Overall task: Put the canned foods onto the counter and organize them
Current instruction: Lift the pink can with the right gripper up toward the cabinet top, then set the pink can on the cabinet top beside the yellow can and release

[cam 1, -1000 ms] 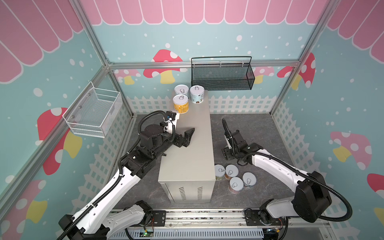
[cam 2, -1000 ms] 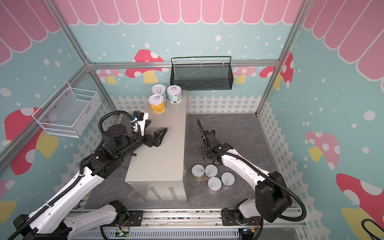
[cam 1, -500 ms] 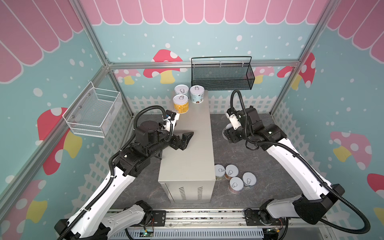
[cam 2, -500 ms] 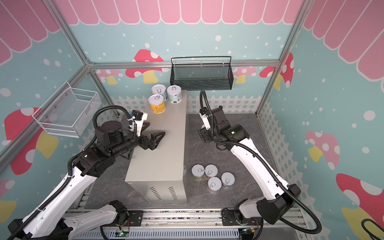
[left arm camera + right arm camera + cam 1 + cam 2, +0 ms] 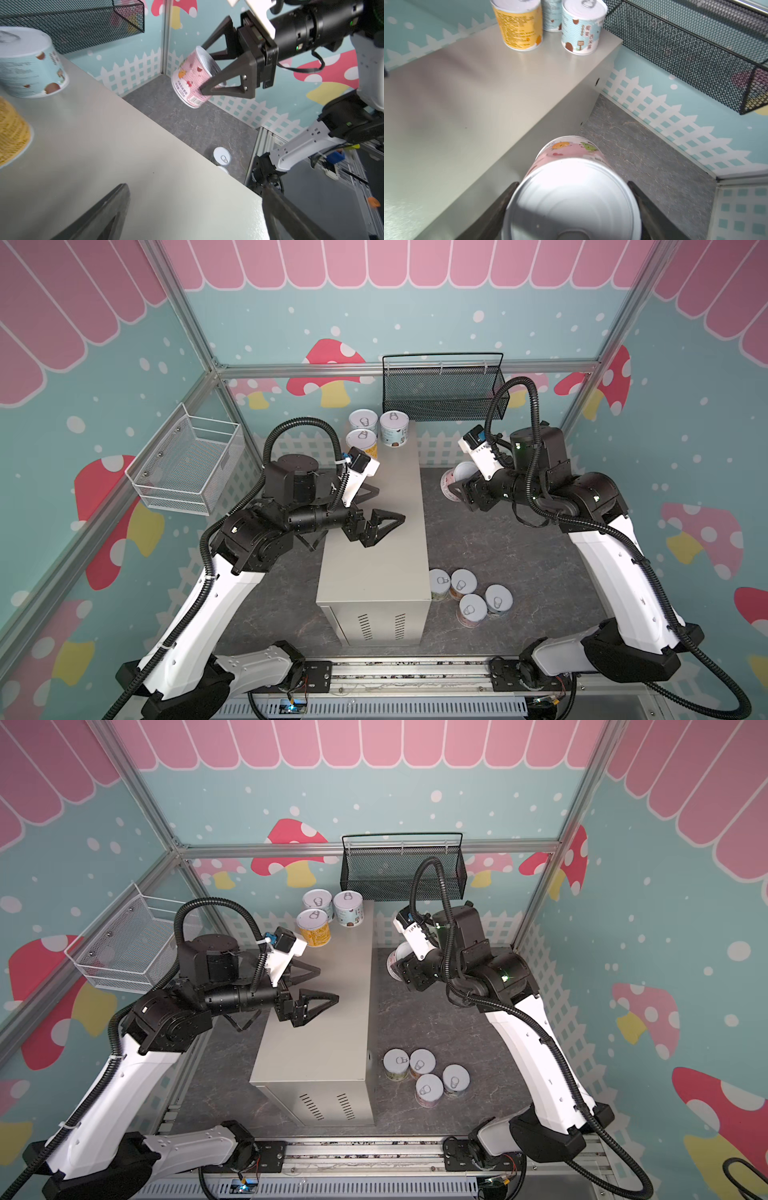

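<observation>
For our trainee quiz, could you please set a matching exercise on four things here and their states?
1. pink-labelled round can
2. yellow-labelled round can
3. left gripper
4. black mesh basket

A. open, over the beige-grey metal counter
B. hung on the back wall
C. clamped, tilted, in the right gripper
D. upright on the counter

Pairs: 1-C, 2-D, 3-A, 4-B

left arm (image 5: 232, 601): elbow bent, forearm level, reaching toward the middle. left gripper (image 5: 390, 504): jaws spread wide, nothing between them. right arm (image 5: 615, 572): upper link steep, elbow high, wrist turned inward. right gripper (image 5: 202, 70): fingers clamped on both sides of a pink can (image 5: 187, 83), which is held tilted.
</observation>
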Robot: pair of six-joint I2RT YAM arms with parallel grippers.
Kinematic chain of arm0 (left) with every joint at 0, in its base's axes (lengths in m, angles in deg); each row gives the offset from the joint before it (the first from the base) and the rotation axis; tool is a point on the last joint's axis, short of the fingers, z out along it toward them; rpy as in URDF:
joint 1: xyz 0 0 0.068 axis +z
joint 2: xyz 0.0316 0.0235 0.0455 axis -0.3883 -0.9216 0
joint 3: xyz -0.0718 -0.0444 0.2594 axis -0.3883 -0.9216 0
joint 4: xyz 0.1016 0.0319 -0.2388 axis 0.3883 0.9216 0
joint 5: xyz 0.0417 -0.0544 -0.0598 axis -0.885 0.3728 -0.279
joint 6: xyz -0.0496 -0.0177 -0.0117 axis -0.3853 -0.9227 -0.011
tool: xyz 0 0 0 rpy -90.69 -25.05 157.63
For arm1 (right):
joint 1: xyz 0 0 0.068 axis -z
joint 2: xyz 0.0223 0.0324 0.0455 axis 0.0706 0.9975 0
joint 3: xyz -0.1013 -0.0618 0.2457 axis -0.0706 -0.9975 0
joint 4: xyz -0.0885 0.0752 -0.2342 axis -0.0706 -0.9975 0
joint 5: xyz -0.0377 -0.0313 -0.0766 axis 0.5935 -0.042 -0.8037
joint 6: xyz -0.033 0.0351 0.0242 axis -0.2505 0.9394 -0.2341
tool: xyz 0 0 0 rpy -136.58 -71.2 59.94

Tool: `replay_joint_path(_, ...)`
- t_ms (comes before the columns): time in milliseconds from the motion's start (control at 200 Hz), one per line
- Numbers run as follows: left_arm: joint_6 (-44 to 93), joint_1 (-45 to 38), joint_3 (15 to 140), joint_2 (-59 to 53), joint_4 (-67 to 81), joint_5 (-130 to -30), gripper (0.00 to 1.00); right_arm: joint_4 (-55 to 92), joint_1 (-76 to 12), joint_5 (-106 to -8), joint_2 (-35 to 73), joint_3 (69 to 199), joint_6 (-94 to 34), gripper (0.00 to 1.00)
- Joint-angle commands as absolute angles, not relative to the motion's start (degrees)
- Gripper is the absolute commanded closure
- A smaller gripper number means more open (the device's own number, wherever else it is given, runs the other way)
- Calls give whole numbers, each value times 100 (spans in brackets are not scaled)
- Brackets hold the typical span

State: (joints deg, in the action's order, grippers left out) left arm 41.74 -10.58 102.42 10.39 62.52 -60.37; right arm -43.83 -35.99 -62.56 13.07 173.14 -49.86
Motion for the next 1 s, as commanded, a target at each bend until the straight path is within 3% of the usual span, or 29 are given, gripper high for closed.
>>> replay_joint_path(0,4388,-1093,10452,1123,6684,-5769,1,-4111,-3631,-5337,1345,17670,-5352,31)
replay_joint_path(145,4459,-1098,10483,1229,6781,-5917,1,-4038,-3628,-4438,1507,17692,-5511,29)
replay_joint_path(405,4503,-1093,10204,1527,6604,-6437,1,-3927,-3725,-3665,1917,17741,-5621,26)
replay_joint_path(775,4512,-1095,9425,1949,5778,-7397,1,-4046,-4071,-3862,3020,18768,-5511,21)
replay_joint_path(996,4639,-1090,9044,2064,5581,-7744,1,-3566,-4096,-3975,3427,18947,-5259,28)
